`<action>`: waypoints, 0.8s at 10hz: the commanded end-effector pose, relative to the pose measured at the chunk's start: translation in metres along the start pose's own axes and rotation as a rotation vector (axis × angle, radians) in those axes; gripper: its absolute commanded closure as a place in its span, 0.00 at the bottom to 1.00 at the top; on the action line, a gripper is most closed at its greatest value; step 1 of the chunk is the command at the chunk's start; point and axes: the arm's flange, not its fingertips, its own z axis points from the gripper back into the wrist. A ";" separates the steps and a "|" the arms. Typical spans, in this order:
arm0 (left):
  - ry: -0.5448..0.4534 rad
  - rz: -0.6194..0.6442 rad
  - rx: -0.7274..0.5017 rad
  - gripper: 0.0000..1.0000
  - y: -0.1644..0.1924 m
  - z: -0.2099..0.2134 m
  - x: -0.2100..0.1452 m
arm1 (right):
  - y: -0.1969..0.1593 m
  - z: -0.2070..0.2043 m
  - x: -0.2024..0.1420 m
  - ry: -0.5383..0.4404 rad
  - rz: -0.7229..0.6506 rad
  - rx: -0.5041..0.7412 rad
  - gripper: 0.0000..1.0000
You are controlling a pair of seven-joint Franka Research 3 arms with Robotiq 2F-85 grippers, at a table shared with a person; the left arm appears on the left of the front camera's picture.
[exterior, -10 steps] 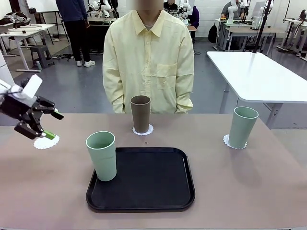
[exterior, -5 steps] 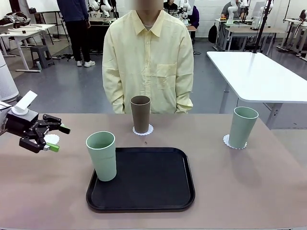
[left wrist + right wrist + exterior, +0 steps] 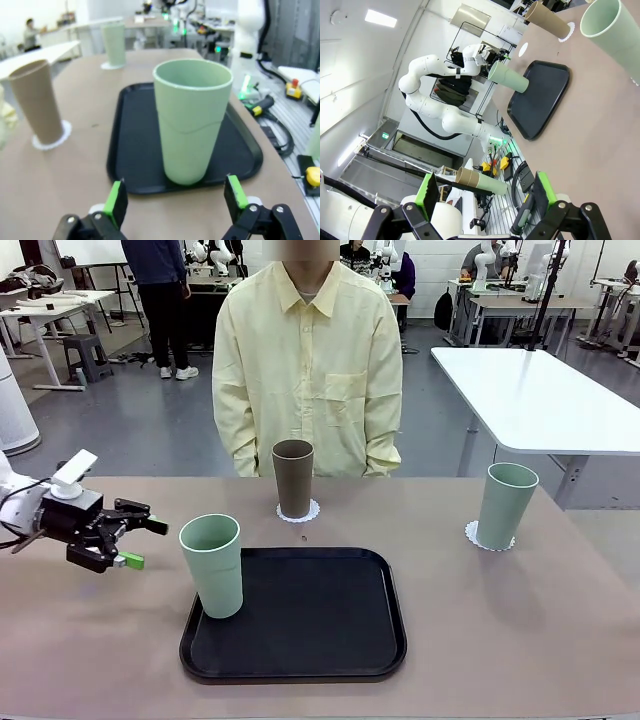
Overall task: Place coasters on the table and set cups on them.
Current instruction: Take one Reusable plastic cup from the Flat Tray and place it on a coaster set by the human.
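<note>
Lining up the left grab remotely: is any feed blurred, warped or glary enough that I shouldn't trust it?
Front view: sharp, evenly lit, soft shadows under the tray. Left wrist view: the mint cup is fairly clear, but the left gripper and the background are soft. Right wrist view: rolled sideways with wide-angle bending, and bright ceiling lights wash out the upper left.

No writing, label, brand, number or sign can be read in any view. The cups, the tray and the table top are plain and unprinted, and anything in the background that could carry print is too small or blurred to make out.
</note>
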 end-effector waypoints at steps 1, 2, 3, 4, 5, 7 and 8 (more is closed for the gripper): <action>-0.027 -0.075 -0.030 0.00 -0.004 -0.010 0.000 | 0.000 -0.004 -0.004 -0.007 0.022 -0.008 0.00; -0.007 -0.067 -0.027 0.00 -0.007 -0.010 0.004 | 0.000 -0.004 -0.004 -0.007 0.022 -0.008 0.00; -0.006 -0.019 -0.022 0.00 0.000 -0.009 0.002 | 0.000 -0.004 -0.004 -0.007 0.022 -0.008 0.00; -0.006 -0.019 -0.022 0.00 0.000 -0.009 0.002 | 0.000 -0.004 -0.004 -0.007 0.022 -0.008 0.00; -0.006 -0.019 -0.022 0.00 0.000 -0.009 0.002 | 0.000 -0.004 -0.004 -0.007 0.022 -0.008 0.00; -0.006 -0.019 -0.022 0.00 0.000 -0.009 0.002 | 0.000 -0.004 -0.004 -0.007 0.022 -0.008 0.00; -0.006 -0.021 -0.025 0.00 0.000 -0.009 0.003 | 0.000 -0.004 -0.004 -0.007 0.022 -0.008 0.00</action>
